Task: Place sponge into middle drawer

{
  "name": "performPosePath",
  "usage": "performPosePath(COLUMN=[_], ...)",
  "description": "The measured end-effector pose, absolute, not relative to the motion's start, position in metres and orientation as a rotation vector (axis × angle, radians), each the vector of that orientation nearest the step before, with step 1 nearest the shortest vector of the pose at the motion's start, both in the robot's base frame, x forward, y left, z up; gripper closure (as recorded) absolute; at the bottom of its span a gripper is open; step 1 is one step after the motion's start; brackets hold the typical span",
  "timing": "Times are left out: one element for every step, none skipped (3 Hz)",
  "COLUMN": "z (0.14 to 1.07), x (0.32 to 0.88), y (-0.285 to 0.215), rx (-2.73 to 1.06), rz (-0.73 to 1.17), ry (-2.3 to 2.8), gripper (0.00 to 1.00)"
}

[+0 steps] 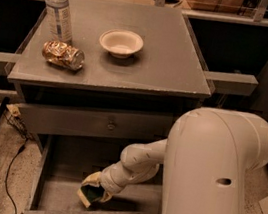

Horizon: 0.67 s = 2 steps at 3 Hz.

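My arm reaches down and forward into the middle drawer (40, 177), which is pulled out below the closed drawer front (71, 119) with its small round knob.

My gripper (94, 190) is inside the drawer, near its front edge and left of centre. My jaws are clamped on the sponge (89, 195). The sponge is tilted, dark green face showing, low over the drawer floor; I cannot tell whether it touches it.

On the table (167, 58) above: a water bottle (59, 11), a crushed can (63, 55) and a bowl (121, 42).
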State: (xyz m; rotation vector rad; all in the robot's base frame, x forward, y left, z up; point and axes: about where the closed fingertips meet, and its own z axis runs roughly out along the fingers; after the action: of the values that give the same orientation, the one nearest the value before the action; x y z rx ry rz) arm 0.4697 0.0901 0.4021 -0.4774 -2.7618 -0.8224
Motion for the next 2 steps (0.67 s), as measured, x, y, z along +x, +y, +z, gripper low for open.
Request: performPosePath(z=[0.4021, 0.4021], x=[0.4697, 0.4696], y=[0.0901, 0.0901], rx=[-0.477, -0.477], rz=[-0.822, -0.822], ry=[-2.762, -2.762], gripper=[0.58, 0.35])
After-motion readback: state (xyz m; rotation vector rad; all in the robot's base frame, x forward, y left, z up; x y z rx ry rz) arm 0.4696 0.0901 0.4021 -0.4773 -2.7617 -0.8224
